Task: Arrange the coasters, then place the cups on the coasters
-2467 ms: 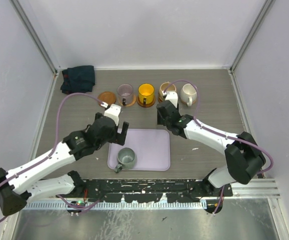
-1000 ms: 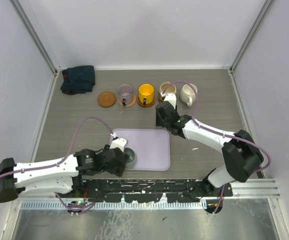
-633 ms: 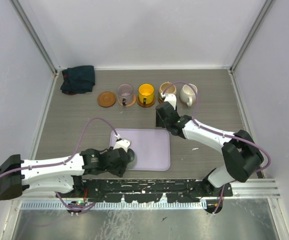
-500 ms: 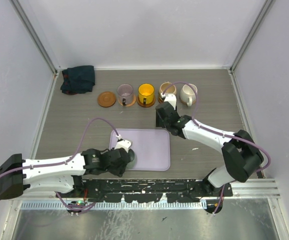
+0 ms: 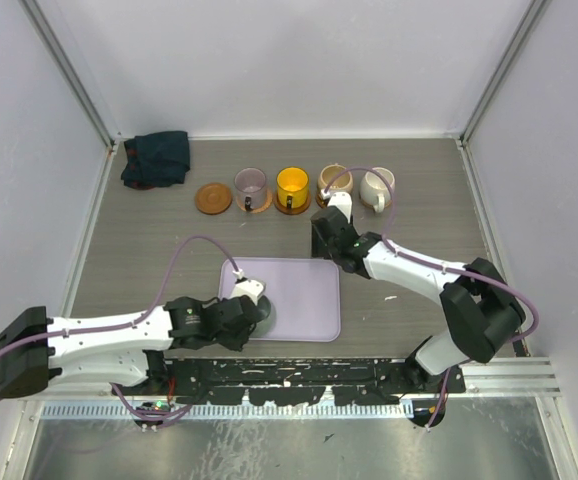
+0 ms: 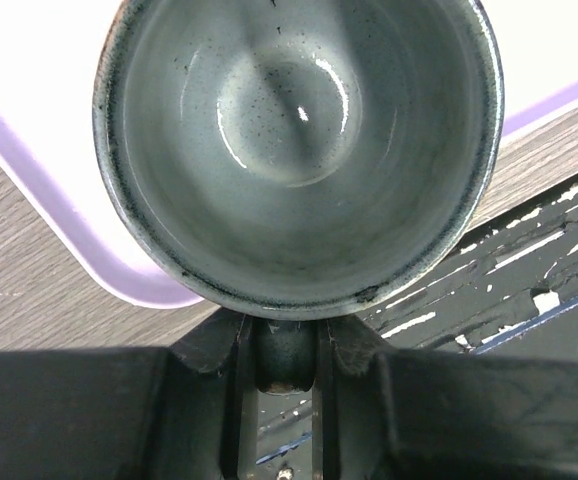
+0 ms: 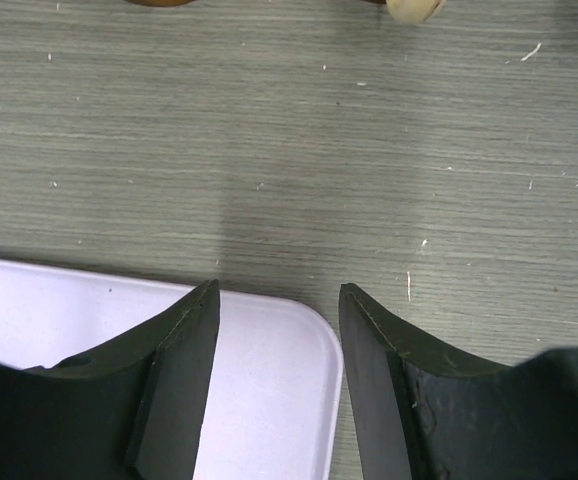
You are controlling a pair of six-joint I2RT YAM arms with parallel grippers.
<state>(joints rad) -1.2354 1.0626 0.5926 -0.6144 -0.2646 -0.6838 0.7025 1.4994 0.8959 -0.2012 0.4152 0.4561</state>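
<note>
1. Left gripper (image 6: 286,345): I read it as closed on the handle of the grey-green cup (image 6: 294,150). In the left wrist view both fingers press that handle from either side, and the cup's open mouth lies directly ahead of them.

2. Cup position: the grey-green cup stands upright on the lavender tray (image 6: 39,175), at the tray's near left corner and close to the rim. From overhead, the gripper body hides most of this cup.

3. Right gripper (image 7: 278,292): I read its fingers as parted about halfway, with nothing between them. It hangs over the far right corner of the tray, and the grey wood-grain table (image 7: 389,150) shows beyond that corner.

4. Far row: four cups stand in a line across the far side of the table. From left to right they are the mauve-pink cup (image 5: 250,183), yellow cup (image 5: 292,182), tan cup (image 5: 333,179) and cream-white cup (image 5: 377,184).

5. Coasters: I see brown coasters (image 5: 260,204) under the mauve-pink and yellow cups. Under the tan and cream-white cups I cannot tell. One bare coaster (image 5: 212,197) lies at the left end of the row, just beside the mauve-pink cup.

6. Other items: a dark cloth (image 5: 156,157) lies crumpled in the far left corner.
</note>
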